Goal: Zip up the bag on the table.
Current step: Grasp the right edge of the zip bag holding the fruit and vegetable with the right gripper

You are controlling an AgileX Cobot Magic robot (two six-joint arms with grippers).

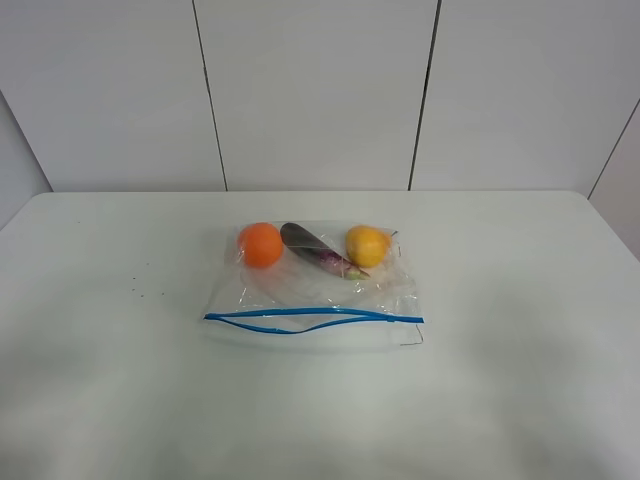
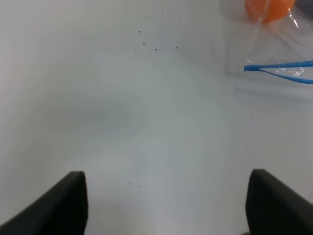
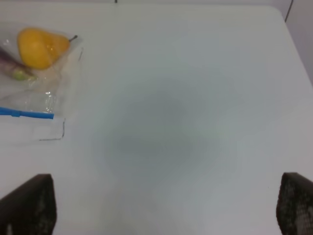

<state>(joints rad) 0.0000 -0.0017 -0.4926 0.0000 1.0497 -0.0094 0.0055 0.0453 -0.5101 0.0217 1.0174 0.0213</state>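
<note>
The clear plastic bag (image 1: pixel 312 290) lies flat in the middle of the white table (image 1: pixel 520 330). An orange fruit (image 1: pixel 260 244), a purple vegetable (image 1: pixel 318 251) and a yellow fruit (image 1: pixel 367 245) show through it. Its blue zipper strip (image 1: pixel 310 318) runs along the near edge, and its two lines gape apart left of the middle. My left gripper (image 2: pixel 168 205) is open and empty over bare table, left of the bag's corner (image 2: pixel 279 68). My right gripper (image 3: pixel 161 205) is open and empty, right of the bag's other corner (image 3: pixel 29 113). Neither arm shows in the exterior view.
A few tiny dark specks (image 1: pixel 140 290) dot the table left of the bag; they also show in the left wrist view (image 2: pixel 146 44). A panelled white wall (image 1: pixel 320 90) stands behind the table's far edge.
</note>
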